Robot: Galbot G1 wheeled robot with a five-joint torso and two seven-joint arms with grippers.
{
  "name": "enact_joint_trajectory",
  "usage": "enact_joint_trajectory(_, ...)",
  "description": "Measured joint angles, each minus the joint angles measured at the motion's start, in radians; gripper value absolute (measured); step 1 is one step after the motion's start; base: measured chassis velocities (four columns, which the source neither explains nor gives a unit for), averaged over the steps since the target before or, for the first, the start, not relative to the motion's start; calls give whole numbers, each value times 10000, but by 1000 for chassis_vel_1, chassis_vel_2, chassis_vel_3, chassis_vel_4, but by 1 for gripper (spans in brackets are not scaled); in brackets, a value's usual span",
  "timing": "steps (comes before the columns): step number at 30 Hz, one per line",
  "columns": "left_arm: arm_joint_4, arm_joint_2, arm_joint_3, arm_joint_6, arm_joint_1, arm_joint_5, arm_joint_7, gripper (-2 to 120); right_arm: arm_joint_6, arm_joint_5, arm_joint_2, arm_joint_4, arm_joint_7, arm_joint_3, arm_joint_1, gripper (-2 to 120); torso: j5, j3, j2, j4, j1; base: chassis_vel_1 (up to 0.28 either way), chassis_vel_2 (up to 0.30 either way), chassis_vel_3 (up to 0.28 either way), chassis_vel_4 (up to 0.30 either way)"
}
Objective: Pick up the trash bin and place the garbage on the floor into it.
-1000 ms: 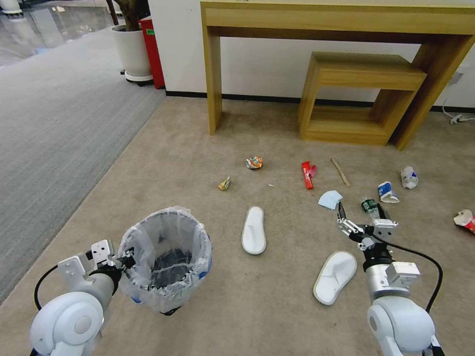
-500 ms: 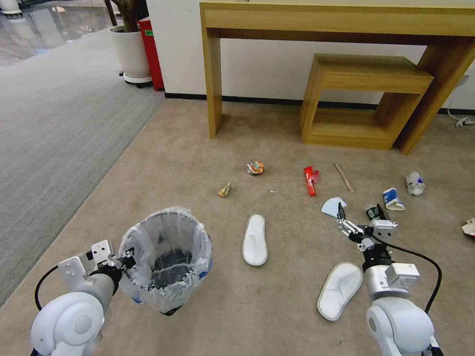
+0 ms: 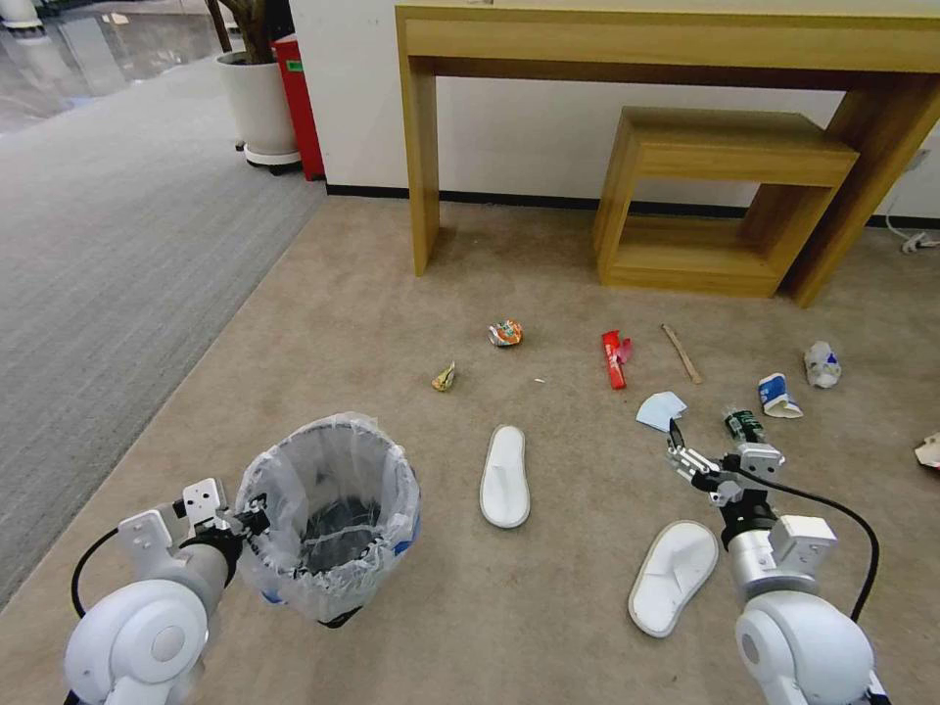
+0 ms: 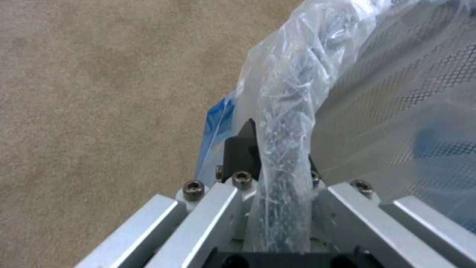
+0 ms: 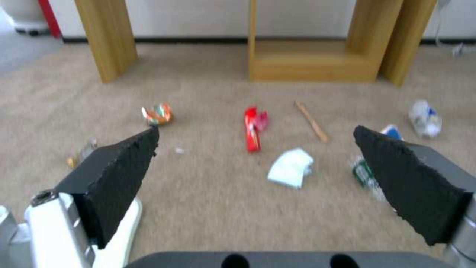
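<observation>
The trash bin, black with a crinkly white bag, hangs at the lower left just above the beige floor. My left gripper is shut on its rim. My right gripper stands open over the carpet, nothing between its fingers. Garbage lies ahead of it, beyond two white slippers: a crushed can, a red wrapper, a wooden stick, a blue mask, a plastic bottle and crumpled cups.
A wooden desk with a low shelf unit stands against the far wall. Grey striped carpet runs along the left, with a white planter and a red box behind it. A small yellow wrapper lies mid-floor.
The whole view shifted as the camera moved, so the litter now sits lower and further right in the picture. My right gripper dipped slightly. The left gripper still holds the bin.
</observation>
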Motion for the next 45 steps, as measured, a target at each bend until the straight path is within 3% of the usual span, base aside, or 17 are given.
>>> enact_joint_trajectory(11,289,29,-15,-94,-38,173,163,1,-2847,1754,-1066,699,624,443,-318,100,0,0,0,0,0,0,0,0,0)
enact_joint_trajectory(18,441,88,-13,-118,-91,198,201,1,-4533,3207,-1425,831,1744,448,-415,100,0,0,0,0,0,0,0,0,0)
enact_joint_trajectory(30,581,129,-8,-134,-137,201,234,1,-4765,4596,-1446,658,2969,17,-847,100,-2,0,0,0,0,0,0,0,0)
enact_joint_trajectory(45,635,91,66,-143,-106,264,258,1,-4690,5665,-140,277,4268,-612,-705,100,-2,0,0,0,0,0,0,0,0)
